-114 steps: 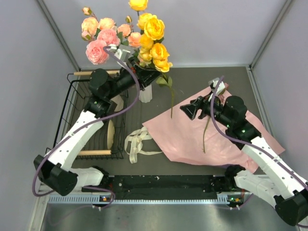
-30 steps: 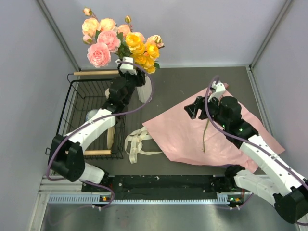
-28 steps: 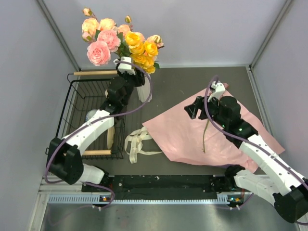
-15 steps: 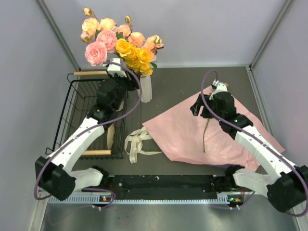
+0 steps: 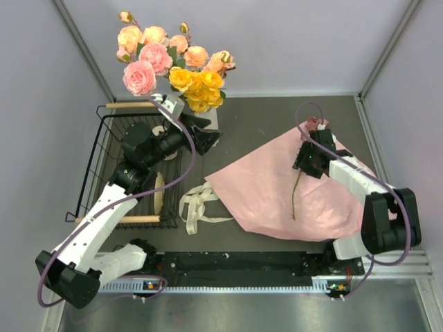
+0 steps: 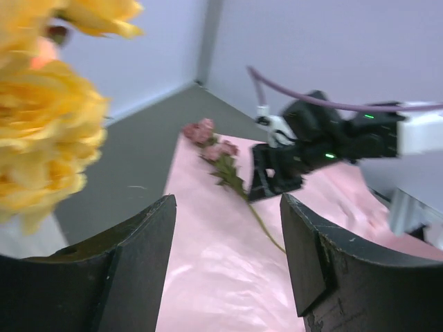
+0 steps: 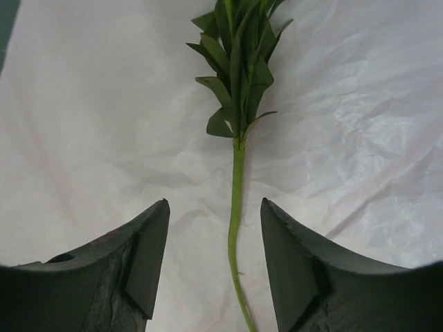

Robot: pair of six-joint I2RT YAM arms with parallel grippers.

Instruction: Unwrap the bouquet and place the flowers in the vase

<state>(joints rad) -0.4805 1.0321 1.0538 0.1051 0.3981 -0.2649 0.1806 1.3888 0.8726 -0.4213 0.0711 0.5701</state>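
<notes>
Most of the flowers (image 5: pixel 173 59) stand bunched in the upper left of the overhead view, pink and peach heads behind, yellow ones in front. In the left wrist view the vase (image 6: pixel 19 243) is only a pale sliver under the yellow blooms at the lower left edge. The left hand (image 5: pixel 203 135) sits just beside it, fingers spread with nothing between them, so it has let go. Pulled off like that, it keeps clear of the stems it has just delivered.

One stem (image 5: pixel 295 188) is left, lying on the opened pink paper (image 5: pixel 256 194) right of centre, its small mauve heads (image 6: pixel 208 138) toward the far wall. The right hand (image 5: pixel 309 159) points down over its leafy upper part. The wrist view shows the fingers (image 7: pixel 145 256) apart on either side of the green stalk, not touching it, lined up for a pinch I'd expect next. The cream ribbon (image 5: pixel 197 204) lies loose beside the paper's left corner, on the dark surface (image 5: pixel 277 114).

A few seconds ago the left hand was holding the yellow roses above the vase, and now they are settled in it. The right hand, which hovered further left over the paper, has swung out to the stem.
</notes>
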